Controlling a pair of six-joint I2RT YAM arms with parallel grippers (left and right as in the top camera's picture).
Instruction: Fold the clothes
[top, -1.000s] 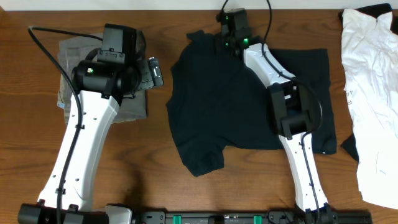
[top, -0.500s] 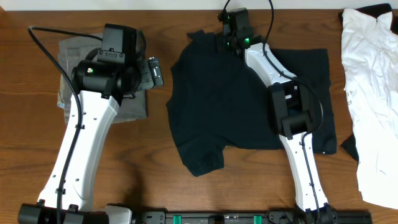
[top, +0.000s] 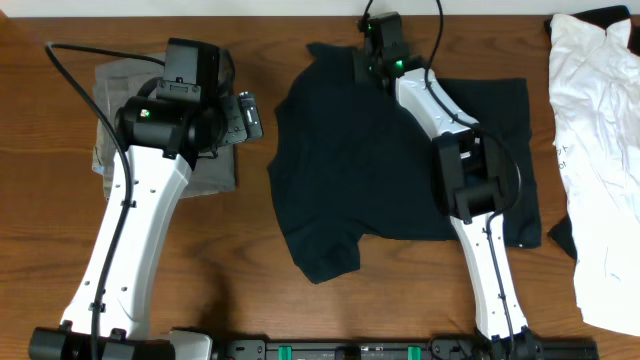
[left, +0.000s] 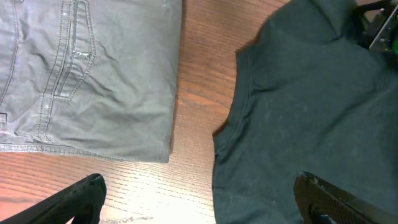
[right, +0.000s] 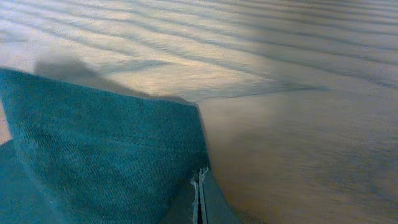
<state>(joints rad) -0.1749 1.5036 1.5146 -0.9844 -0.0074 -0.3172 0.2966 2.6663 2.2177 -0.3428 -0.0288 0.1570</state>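
The black T-shirt (top: 380, 160) lies spread on the wooden table (top: 250, 260), one sleeve toward the front left. My right arm reaches across it to its far edge. There my right gripper (top: 374, 55) is shut on the fabric. In the right wrist view a hemmed fold of the T-shirt (right: 99, 149) fills the lower left and the shut fingertips show at the bottom centre, with bare wood beyond. My left gripper (left: 202, 202) hangs open above the table, between the grey-green trousers (left: 87, 68) and the T-shirt's left edge (left: 298, 130). Nothing is between its fingers (left: 84, 196).
The folded grey-green trousers (top: 130, 150) lie at the far left, partly under my left arm. A white garment with small dark print (top: 600, 150) lies along the right edge, with dark cloth (top: 562, 238) showing beneath it.
My right gripper has shifted slightly right, dragging the shirt's far edge with it. The left arm has not moved.
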